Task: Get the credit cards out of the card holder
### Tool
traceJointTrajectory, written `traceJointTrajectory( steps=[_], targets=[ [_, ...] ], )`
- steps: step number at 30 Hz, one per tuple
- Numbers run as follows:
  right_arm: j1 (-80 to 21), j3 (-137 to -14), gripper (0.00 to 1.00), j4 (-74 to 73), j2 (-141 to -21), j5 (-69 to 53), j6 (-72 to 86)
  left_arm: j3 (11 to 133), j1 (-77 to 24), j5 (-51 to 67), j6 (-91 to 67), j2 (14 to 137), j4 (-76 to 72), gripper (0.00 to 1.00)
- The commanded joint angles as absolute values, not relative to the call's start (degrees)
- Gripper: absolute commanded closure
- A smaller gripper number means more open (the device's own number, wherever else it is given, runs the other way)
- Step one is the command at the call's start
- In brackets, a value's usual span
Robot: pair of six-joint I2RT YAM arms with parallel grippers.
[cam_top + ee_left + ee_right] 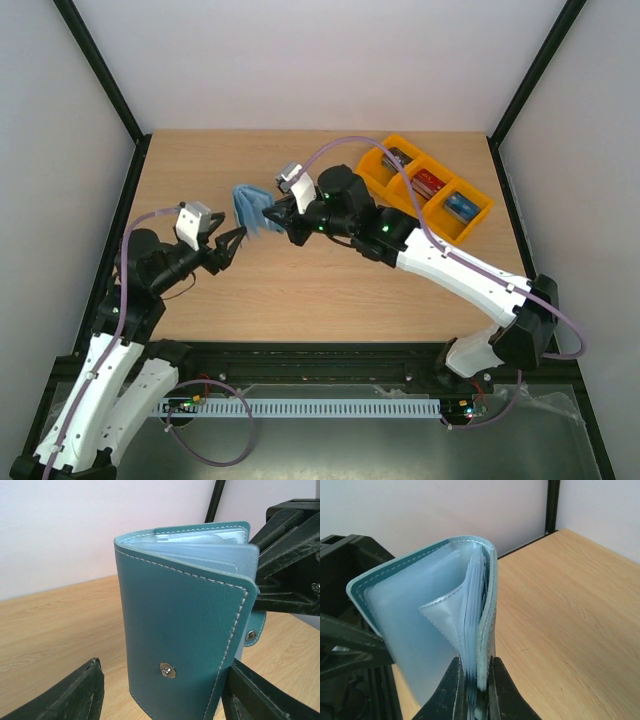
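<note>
The teal card holder [253, 208] is held upright, partly open, above the table. My right gripper [277, 214] is shut on one cover and several clear pockets; in the right wrist view its fingers [451, 687] pinch the holder [420, 625] from below. My left gripper [232, 246] is open, its fingers [65, 697] standing either side of the holder's lower outer cover [180, 615] without closing on it. No credit card shows in the pockets. Credit cards lie in the orange tray: dark grey [399, 159], red [430, 185], blue [460, 207].
The orange three-compartment tray [372, 170] stands at the back right of the wooden table [320, 290]. Black frame posts and white walls enclose the table. The right arm's body [292, 560] sits close behind the holder in the left wrist view.
</note>
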State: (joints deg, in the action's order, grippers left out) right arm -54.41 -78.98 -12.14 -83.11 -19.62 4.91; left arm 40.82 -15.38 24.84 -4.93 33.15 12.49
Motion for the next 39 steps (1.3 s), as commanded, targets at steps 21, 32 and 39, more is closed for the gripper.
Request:
traceJointTrajectory(
  steps=[21,32,39],
  targets=[
    [-51.62,-79.43,0.98,-10.58,-78.76,-37.74,4.53,40.20,-11.38,41.78,-5.04,29.99,11.25,0.13],
    [-55.14,-81.01,0.98,-7.70,-82.59,-31.52,8.24,38.70,-12.92,31.26,-6.55,33.11,2.17,0.01],
    [-55.23,-79.00,0.98,-7.08,-80.15,-38.91,4.77,38.46,-13.19,30.35,-6.00,32.96,4.90,0.42]
  ],
)
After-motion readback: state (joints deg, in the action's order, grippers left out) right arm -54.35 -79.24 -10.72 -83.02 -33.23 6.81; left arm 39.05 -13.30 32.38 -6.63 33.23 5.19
